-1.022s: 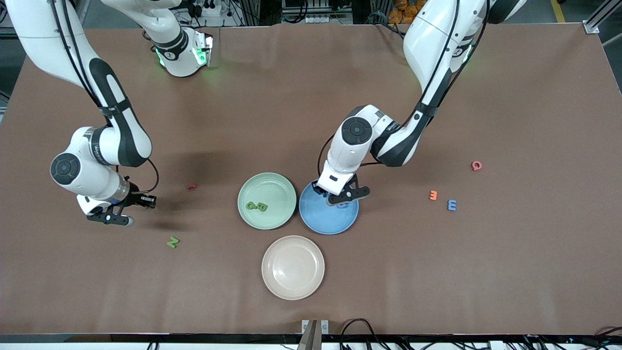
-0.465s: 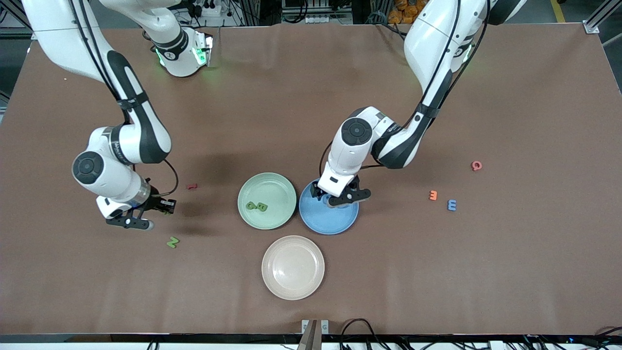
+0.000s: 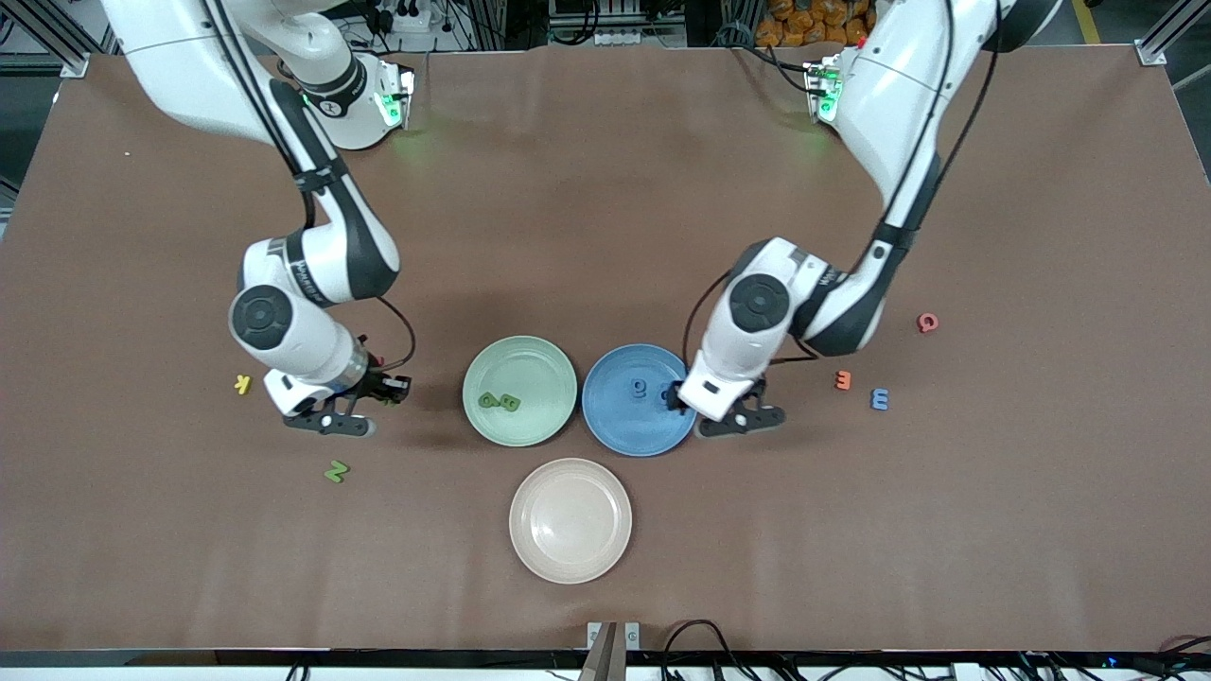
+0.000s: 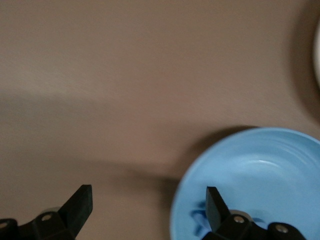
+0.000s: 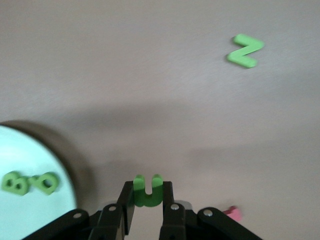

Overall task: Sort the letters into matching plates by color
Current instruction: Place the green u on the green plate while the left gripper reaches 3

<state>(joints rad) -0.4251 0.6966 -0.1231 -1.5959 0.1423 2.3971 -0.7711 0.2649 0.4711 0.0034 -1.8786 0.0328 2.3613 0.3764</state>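
The pale green plate (image 3: 530, 364) holds two green letters (image 3: 500, 401), which also show in the right wrist view (image 5: 30, 183). My right gripper (image 3: 331, 423) hangs over the table beside that plate, toward the right arm's end, shut on a green U letter (image 5: 148, 190). A green N (image 3: 336, 470) lies nearer the front camera. The blue plate (image 3: 624, 426) holds two blue letters (image 3: 640, 386). My left gripper (image 3: 743, 421) stands open with nothing in it over that plate's rim (image 4: 260, 165). A loose blue letter (image 3: 880, 399) lies toward the left arm's end.
A beige plate (image 3: 570, 520) sits nearer the front camera than the two plates. An orange letter (image 3: 843, 380) and a red letter (image 3: 928, 323) lie near the loose blue one. A yellow letter (image 3: 243, 383) lies beside the right arm. A pink letter (image 5: 234, 213) lies by the right gripper.
My left gripper opened, left a blue letter in the blue plate and moved off toward the left arm's end. My right gripper carried the green U toward the green plate.
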